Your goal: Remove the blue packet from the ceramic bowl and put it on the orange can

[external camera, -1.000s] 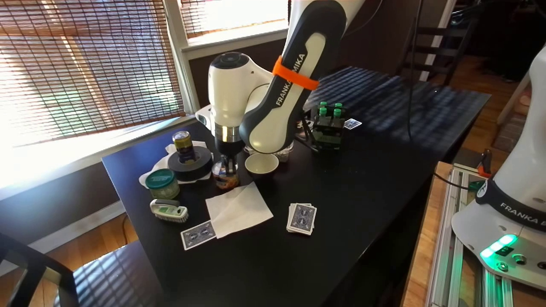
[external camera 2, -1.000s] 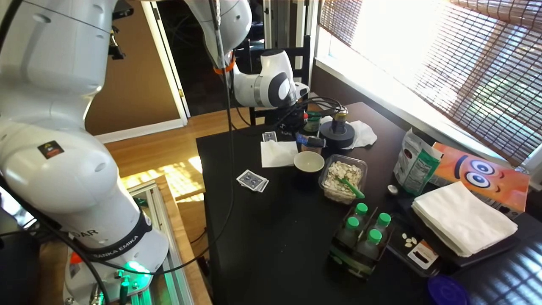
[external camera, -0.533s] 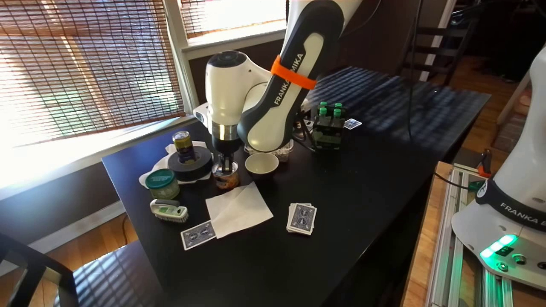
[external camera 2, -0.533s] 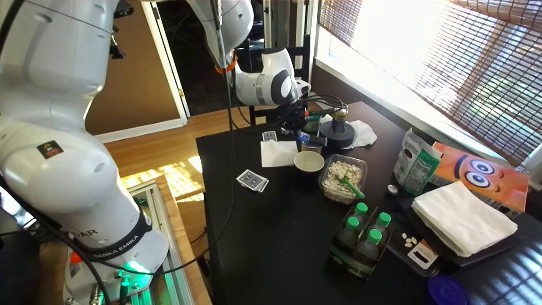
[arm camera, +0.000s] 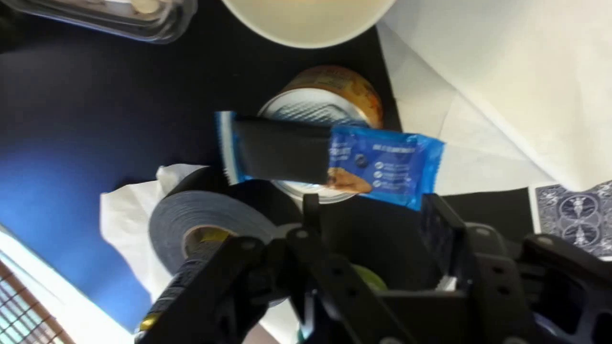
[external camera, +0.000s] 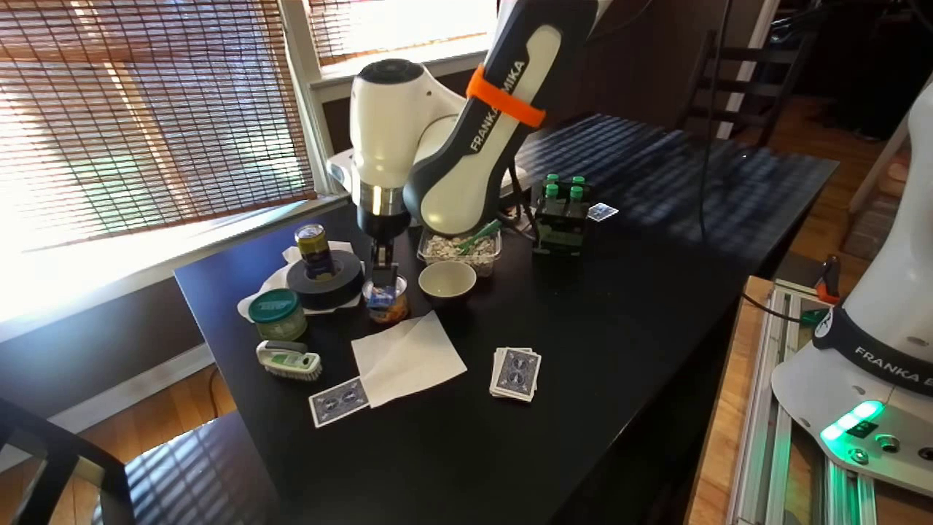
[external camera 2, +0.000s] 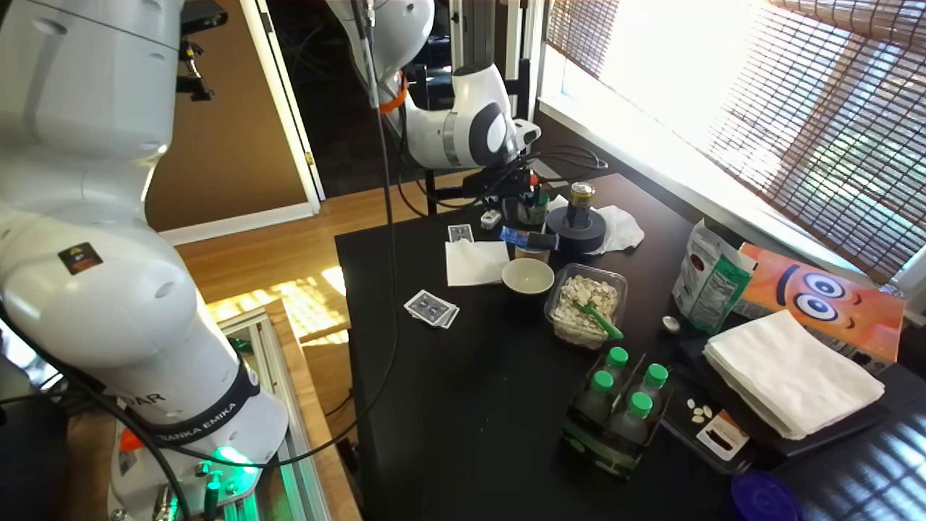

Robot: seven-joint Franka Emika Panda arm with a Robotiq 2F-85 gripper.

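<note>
Blue packet [arm camera: 334, 158] laid across the top of the orange can [arm camera: 326, 106], both ends stuck out past the rim, bowl [arm camera: 311, 28] seen just beside the can on the table [external camera: 583, 350], end effector [arm camera: 371, 204] spread wide, placed close by the packet.

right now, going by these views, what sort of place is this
Probably a home dining area, judging by the dark table, the chair beside it and the woven window blinds.

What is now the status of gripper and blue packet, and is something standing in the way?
Gripper open, holding nothing. Blue packet lying across orange can, both ends overhanging. Tall can close by, possible snag on leaving.
</note>
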